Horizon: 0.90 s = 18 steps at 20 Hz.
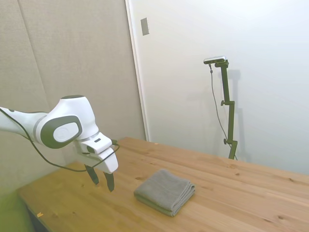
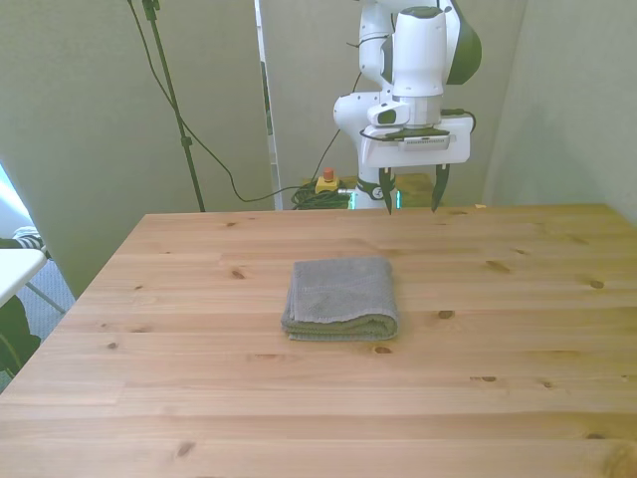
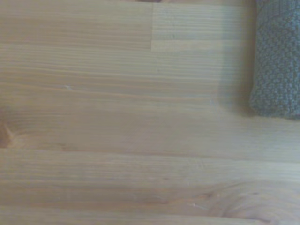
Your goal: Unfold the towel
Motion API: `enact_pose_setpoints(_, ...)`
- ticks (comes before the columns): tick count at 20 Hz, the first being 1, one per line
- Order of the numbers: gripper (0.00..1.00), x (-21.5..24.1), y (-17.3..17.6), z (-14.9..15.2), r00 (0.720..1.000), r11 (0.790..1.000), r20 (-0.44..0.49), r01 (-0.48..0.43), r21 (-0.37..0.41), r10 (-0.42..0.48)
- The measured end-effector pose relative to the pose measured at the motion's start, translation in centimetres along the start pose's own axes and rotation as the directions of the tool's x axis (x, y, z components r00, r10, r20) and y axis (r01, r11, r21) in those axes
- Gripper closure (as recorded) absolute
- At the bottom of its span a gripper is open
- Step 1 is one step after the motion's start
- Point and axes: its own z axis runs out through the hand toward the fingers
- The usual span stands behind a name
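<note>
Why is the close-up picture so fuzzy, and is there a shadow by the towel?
In the wrist view, the camera sits very close, so the table grain looks soft and the towel is slightly blurred, with a faint shadow beside its edge. The side view is sharper, with an even light; the towel casts only a thin shadow. The front view is clear too, and the open gripper is easy to see.

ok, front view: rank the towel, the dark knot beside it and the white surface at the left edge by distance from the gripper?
From the gripper, open near the far edge of the table:
1. Towel, mid-table, slightly toward the front view's left.
2. Dark knot, just off the towel's near corner, on the front view's right.
3. White surface, off the table at the front view's left edge.
</note>
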Motion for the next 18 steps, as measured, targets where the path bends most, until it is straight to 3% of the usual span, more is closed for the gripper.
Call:
enact_pose_setpoints(5, 0.00, 2.8, 0.6, -0.5, 0.996, 0.996, -0.004, -0.085, 0.027, 0.085)
enact_pose_setpoints(12, 0.00, 18.2, 7.5, -0.1, 0.953, 0.951, -0.010, -0.302, 0.062, 0.303)
enact_pose_setpoints(18, 0.00, 21.0, 10.9, 2.1, 0.944, 0.938, 0.062, -0.330, 0.103, 0.325)
